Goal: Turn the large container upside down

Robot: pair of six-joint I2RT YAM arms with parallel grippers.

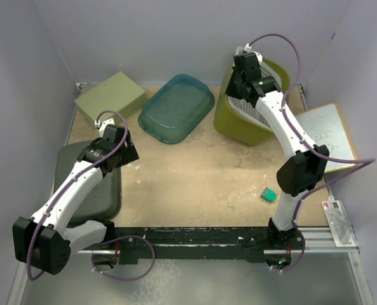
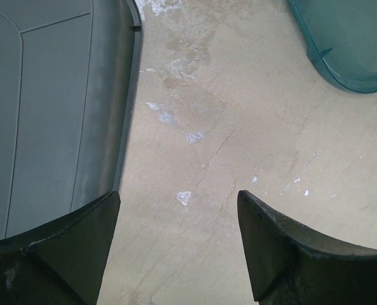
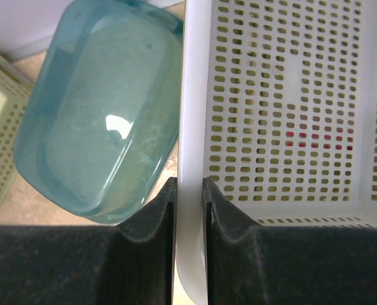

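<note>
Bench top [image 1: 194,178], tan and flecked white, lies under the left gripper [image 2: 178,203], jaws apart, beside a grey tray [image 1: 109,197] at the near-left edge. Near the far-right corner, the right gripper [image 3: 188,190] pinches the rim of the white basket [image 3: 194,95] sitting in the large container [image 1: 229,121], which stands upright before lilac walls [image 1: 175,38].
</note>
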